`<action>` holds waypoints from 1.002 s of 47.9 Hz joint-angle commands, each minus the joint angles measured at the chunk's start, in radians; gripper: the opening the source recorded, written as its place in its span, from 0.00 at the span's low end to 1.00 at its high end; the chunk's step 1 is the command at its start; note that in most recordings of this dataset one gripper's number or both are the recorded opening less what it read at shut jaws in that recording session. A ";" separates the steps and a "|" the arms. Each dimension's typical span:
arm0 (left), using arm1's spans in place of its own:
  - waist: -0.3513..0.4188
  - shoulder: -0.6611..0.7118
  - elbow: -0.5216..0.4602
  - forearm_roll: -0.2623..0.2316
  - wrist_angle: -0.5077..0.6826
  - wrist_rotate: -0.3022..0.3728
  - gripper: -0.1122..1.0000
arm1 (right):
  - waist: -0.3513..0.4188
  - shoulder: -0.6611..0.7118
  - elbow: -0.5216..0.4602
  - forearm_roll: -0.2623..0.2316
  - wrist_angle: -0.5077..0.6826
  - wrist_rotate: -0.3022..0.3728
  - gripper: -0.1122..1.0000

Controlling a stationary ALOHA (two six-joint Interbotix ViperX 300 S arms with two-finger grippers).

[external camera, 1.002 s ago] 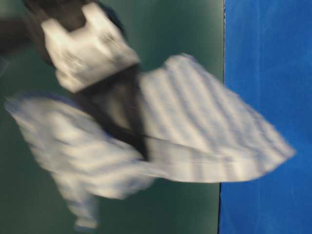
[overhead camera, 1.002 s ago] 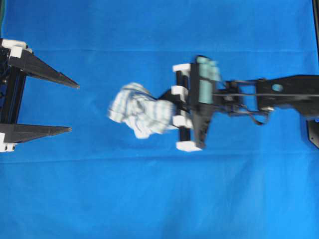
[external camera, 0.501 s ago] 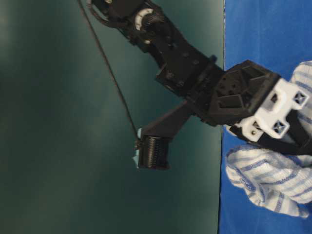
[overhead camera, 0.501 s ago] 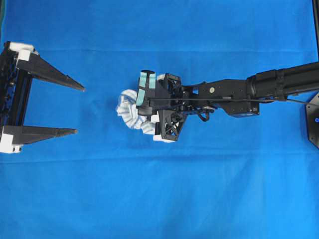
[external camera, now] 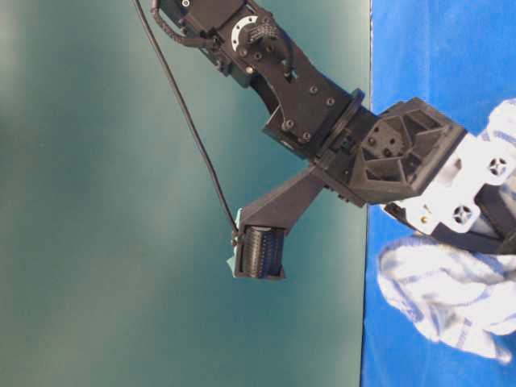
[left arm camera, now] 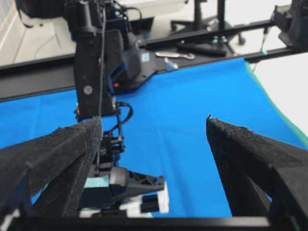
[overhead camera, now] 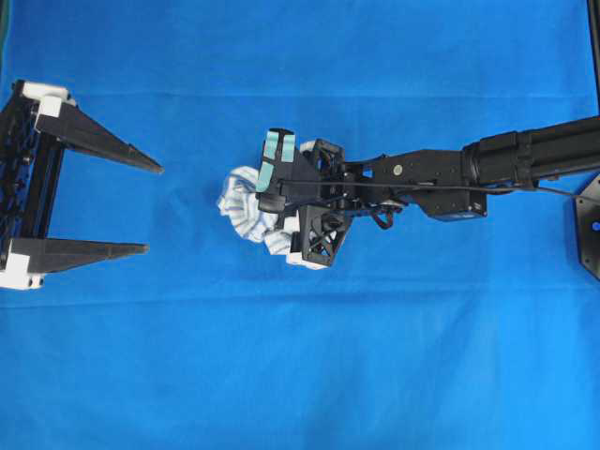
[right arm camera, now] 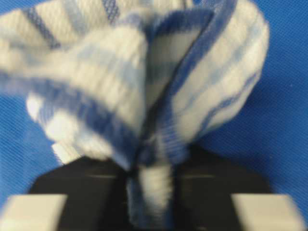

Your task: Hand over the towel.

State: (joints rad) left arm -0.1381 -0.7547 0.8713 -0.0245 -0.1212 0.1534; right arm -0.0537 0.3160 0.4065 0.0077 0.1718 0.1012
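Note:
The towel [overhead camera: 240, 203], white with blue stripes, lies bunched on the blue tablecloth [overhead camera: 300, 375] at mid-table. My right gripper [overhead camera: 268, 212] points down onto it from the right. In the right wrist view a blue-hemmed fold of the towel [right arm camera: 144, 72] sits pinched in the narrow gap between the black fingers [right arm camera: 86, 192] of the right gripper [right arm camera: 149, 192]; the picture is blurred. The table-level view shows the towel [external camera: 451, 298] bulging beneath the right gripper [external camera: 493, 239]. My left gripper [overhead camera: 155, 209] is wide open and empty, a hand's width left of the towel, its tips towards it.
The right arm [overhead camera: 469, 173] stretches in from the right edge over the cloth. In the left wrist view that arm [left arm camera: 94, 72] stands ahead between the left gripper's [left arm camera: 153, 125] fingers, with a black frame and tools beyond the cloth's far edge.
Over the second, the right gripper swung left and tipped down, bringing the towel onto the cloth. Since half a second ago it has barely moved. The left gripper crept slightly right.

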 commanded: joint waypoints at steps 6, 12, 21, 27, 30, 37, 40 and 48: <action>-0.003 -0.003 -0.011 -0.002 -0.005 0.000 0.94 | 0.002 -0.072 0.005 0.002 0.014 0.023 0.71; -0.003 -0.008 -0.011 -0.002 -0.003 0.000 0.94 | 0.003 -0.146 0.023 0.000 0.029 0.023 0.71; -0.003 -0.008 -0.011 -0.002 -0.003 0.000 0.94 | 0.008 -0.311 0.071 -0.014 0.031 0.023 0.72; -0.003 -0.008 -0.011 -0.002 -0.003 0.000 0.94 | 0.014 -0.433 0.109 -0.028 0.015 0.023 0.72; -0.003 -0.009 -0.011 -0.002 -0.003 0.000 0.94 | 0.015 -0.491 0.130 -0.034 -0.003 0.023 0.72; -0.003 -0.006 -0.011 -0.002 -0.003 0.000 0.94 | 0.023 -0.617 0.199 -0.051 -0.089 0.018 0.72; -0.003 -0.003 -0.011 -0.002 -0.006 0.000 0.94 | 0.029 -0.663 0.230 -0.055 -0.140 0.014 0.72; -0.002 -0.002 -0.011 -0.002 -0.006 0.000 0.94 | 0.037 -0.764 0.316 -0.071 -0.279 0.011 0.72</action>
State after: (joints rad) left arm -0.1381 -0.7578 0.8728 -0.0245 -0.1212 0.1534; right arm -0.0215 -0.3958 0.7041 -0.0568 -0.0445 0.1150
